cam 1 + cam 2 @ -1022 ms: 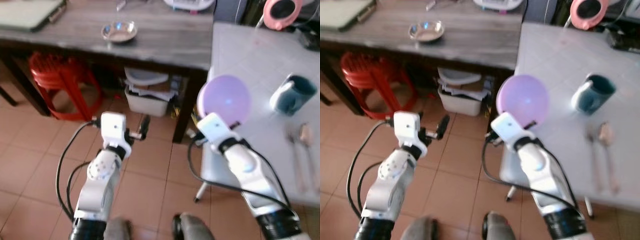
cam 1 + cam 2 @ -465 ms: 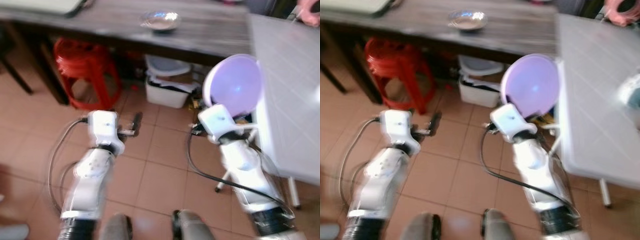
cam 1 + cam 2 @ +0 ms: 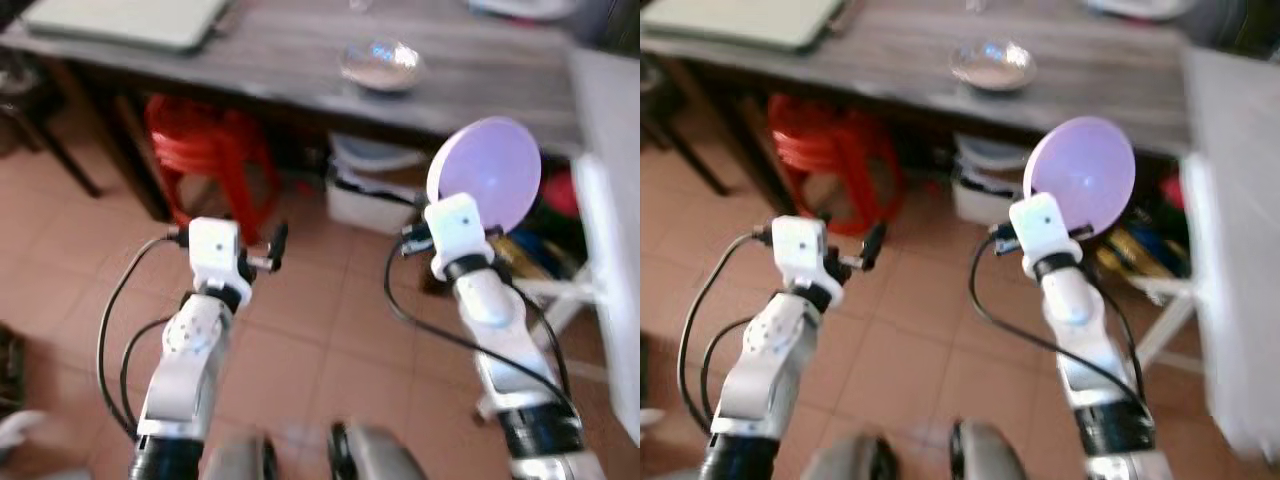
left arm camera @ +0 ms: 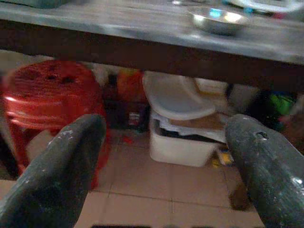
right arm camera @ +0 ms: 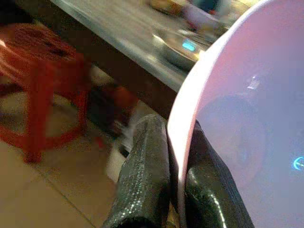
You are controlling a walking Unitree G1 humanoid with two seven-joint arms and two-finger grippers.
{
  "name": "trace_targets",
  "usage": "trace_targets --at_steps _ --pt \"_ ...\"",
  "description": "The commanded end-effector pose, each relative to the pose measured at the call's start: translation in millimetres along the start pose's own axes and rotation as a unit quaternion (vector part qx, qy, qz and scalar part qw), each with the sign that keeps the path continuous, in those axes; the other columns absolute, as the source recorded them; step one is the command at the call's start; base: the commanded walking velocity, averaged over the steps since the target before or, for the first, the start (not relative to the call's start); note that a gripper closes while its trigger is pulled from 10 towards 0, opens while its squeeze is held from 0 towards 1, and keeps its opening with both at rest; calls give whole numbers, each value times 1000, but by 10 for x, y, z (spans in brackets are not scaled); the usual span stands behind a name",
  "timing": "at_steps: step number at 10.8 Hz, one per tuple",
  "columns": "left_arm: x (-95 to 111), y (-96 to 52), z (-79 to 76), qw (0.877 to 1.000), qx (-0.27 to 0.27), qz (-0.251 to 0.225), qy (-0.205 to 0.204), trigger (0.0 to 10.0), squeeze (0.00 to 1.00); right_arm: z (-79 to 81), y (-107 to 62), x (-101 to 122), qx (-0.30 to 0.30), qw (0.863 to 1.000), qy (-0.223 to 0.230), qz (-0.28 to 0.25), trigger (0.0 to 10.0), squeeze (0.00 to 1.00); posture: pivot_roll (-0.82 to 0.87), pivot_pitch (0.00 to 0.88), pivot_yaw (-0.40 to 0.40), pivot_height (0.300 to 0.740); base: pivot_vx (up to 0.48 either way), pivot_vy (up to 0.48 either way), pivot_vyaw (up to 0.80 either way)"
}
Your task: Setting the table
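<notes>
With our right gripper (image 5: 166, 190) jaws clamped on the lilac plate (image 3: 485, 176) rim and left gripper (image 4: 166, 156) jaws open, we should carry it level toward the wooden tabletop (image 3: 608, 160).

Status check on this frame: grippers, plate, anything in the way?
Right gripper shut on purple plate, held upright at its rim. Left gripper open, empty, above the floor. Ahead: dark wooden table with metal bowl, red stool underneath.
</notes>
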State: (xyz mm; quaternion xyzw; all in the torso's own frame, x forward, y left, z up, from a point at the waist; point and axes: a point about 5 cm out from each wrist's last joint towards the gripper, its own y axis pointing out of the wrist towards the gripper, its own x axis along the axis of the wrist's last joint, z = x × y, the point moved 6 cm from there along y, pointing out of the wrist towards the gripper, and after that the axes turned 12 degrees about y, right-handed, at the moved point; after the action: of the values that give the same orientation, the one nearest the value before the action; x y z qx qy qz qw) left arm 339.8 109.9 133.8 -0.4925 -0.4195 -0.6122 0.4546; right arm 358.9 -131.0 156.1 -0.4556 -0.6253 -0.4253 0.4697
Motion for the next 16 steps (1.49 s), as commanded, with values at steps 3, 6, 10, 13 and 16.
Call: trace_targets --at_steps 3,6,10,13,16 --pt "-12 -61 11 1000 -1 1 5 10000 0 182 2 83 26 999 -14 -18 10000 0 -65 193 -21 740 480 0 0" --pt "-27 -70 -31 1000 -6 3 5 10000 0 14 109 327 -17 997 -26 -74 10000 0 -63 187 -23 740 480 0 0" --pt "12 -64 -75 1000 -10 -6 -3 10000 0 -287 145 485 -63 992 -22 -103 10000 0 -63 172 -26 740 384 0 0" --pt "51 -43 -66 1000 -11 -13 -8 10000 0 -200 216 628 -34 991 -55 -120 10000 0 -61 174 -22 740 249 0 0" --pt "52 -88 30 1000 13 -19 -3 10000 0 124 323 554 61 993 -20 -98 10000 0 -51 185 -28 740 0 0 0"
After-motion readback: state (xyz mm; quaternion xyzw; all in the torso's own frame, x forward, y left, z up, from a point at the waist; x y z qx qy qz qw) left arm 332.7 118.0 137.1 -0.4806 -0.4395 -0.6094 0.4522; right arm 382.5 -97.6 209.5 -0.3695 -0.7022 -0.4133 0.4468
